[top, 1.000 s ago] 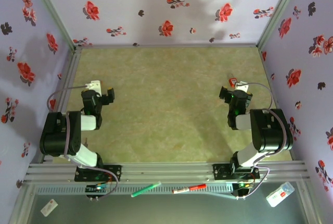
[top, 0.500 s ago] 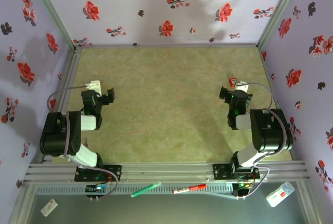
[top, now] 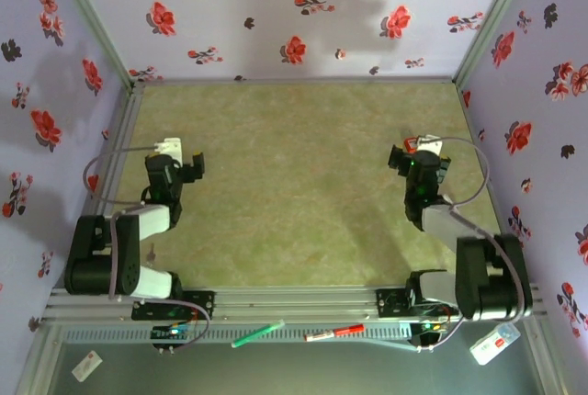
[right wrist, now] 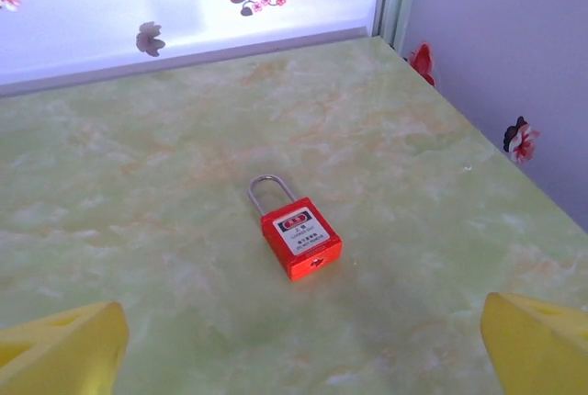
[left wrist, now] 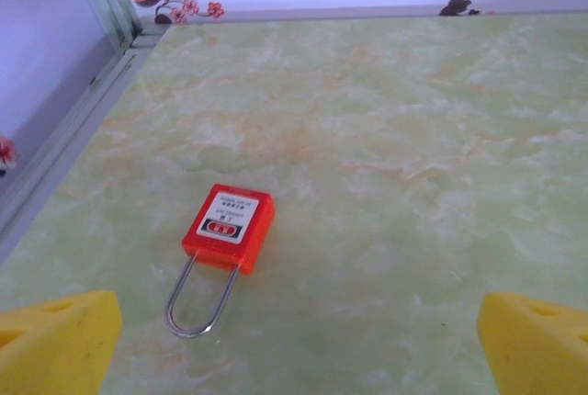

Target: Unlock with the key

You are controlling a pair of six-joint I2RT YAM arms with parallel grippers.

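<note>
A red padlock (left wrist: 229, 227) lies flat on the green marbled floor, its steel shackle (left wrist: 197, 303) pointing toward my left gripper (left wrist: 294, 354). That gripper is open, its yellow fingertips (left wrist: 57, 344) wide apart and short of the lock. A second red padlock (right wrist: 300, 237) lies ahead of my right gripper (right wrist: 303, 354), shackle away and keyhole facing me. This gripper is open too, with nothing between its yellow fingertips (right wrist: 537, 344). From above, the left gripper (top: 186, 170) sits near the left wall and the right gripper (top: 411, 163) near the right wall, a bit of red lock (top: 424, 142) beside it.
Floral walls close in the floor on three sides, with a metal frame rail (left wrist: 87, 106) along the left edge. A green pen (top: 257, 333), a red pen (top: 334, 332) and a white box (top: 494, 342) lie on the front ledge behind the arm bases.
Both arms have raised their grippers slightly, their rear links dropping lower; the right gripper has shifted a little up and right. Both grippers stay open.
</note>
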